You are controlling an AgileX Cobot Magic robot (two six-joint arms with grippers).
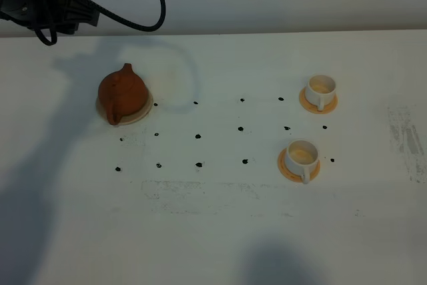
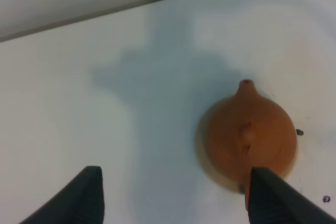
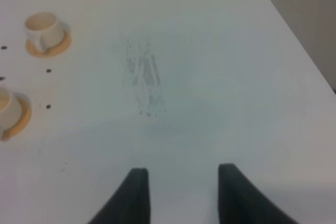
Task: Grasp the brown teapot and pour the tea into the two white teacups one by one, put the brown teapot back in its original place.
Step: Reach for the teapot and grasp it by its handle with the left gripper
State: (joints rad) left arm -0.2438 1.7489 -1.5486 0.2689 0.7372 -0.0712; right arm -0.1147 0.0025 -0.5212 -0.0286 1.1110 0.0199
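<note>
Dots (image 1: 197,136) between teapot (image 1: 123,93) and teacups (image 1: 321,89)

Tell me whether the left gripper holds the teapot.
No, the teapot sits on its coaster, with the left gripper open and clear of it.

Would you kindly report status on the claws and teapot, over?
Left claw open, empty, near brown teapot. Right claw ajar, empty, away from both teacups. Teapot sits on beige coaster, ungripped. Black dots between teapot and cups.
</note>
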